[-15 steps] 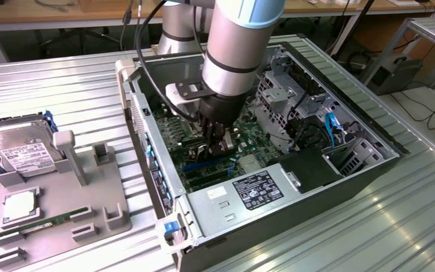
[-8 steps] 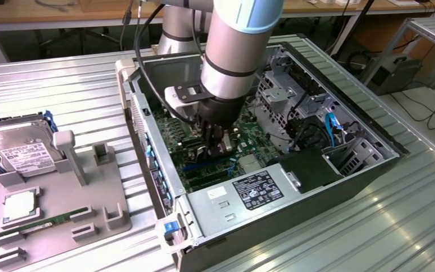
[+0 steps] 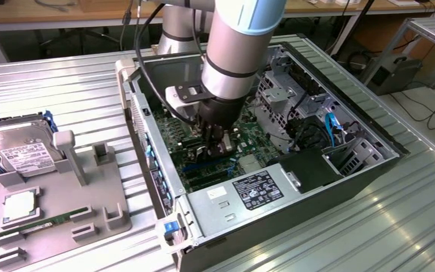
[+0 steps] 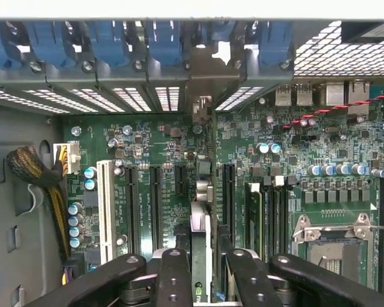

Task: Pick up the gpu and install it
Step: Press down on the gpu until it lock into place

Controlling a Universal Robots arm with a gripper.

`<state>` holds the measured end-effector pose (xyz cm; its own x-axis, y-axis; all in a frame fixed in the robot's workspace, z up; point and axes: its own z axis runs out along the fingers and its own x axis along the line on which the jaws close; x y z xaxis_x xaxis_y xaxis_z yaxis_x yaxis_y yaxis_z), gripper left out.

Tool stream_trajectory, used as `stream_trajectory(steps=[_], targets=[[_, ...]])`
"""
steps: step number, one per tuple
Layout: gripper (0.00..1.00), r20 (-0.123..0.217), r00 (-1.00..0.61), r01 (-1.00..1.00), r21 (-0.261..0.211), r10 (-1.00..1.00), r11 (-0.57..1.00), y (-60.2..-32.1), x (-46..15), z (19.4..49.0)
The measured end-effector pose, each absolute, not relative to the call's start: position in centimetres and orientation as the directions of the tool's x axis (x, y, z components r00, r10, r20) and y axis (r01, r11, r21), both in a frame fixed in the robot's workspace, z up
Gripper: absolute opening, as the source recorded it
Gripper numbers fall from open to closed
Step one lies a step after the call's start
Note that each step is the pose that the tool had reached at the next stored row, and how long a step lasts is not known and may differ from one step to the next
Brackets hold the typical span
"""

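green motherboard (image 4: 173,166), blue slot clips (image 4: 163,41), grey ribbed table (image 3: 66,90), black jaws

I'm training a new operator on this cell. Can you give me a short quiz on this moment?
1. True or false: the gripper is down inside the open computer case.
2. What stands edge-on between the fingers, over the motherboard? A) a screwdriver B) the gpu C) a loose cable
3. Fill in: the hard drive sits on the grey tray, outside the case on the exterior view's ____.

Key: 1 true; 2 B; 3 left.
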<state>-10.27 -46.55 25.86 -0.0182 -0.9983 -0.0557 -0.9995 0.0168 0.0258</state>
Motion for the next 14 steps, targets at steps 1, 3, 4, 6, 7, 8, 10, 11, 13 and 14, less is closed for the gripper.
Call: stream_trajectory(steps=[1,3,4,6,7,8,10,11,13,14], targets=[[0.26,-0.056,-0.018,-1.0,0.026,-0.998,0.017,-46.54,-10.24,25.97],[0.26,-0.058,-0.018,-1.0,0.026,-0.998,0.017,-46.51,-10.19,26.18],[0.26,-0.058,-0.018,-1.0,0.026,-0.998,0.017,-46.49,-10.17,26.23],[0.26,-0.059,-0.018,-1.0,0.026,-0.998,0.017,-46.48,-10.16,26.16],[0.26,-0.059,-0.018,-1.0,0.026,-0.998,0.017,-46.49,-10.17,26.07],[0.26,-0.059,-0.018,-1.0,0.026,-0.998,0.017,-46.49,-10.17,25.96],[0.26,-0.059,-0.018,-1.0,0.027,-0.998,0.017,-46.49,-10.17,25.74],[0.26,-0.059,-0.018,-1.0,0.027,-0.998,0.017,-46.49,-10.17,25.64],[0.26,-0.059,-0.018,-0.999,0.028,-0.998,0.017,-46.49,-10.17,25.36],[0.26,-0.059,-0.018,-0.999,0.028,-0.998,0.017,-46.49,-10.17,25.28]])
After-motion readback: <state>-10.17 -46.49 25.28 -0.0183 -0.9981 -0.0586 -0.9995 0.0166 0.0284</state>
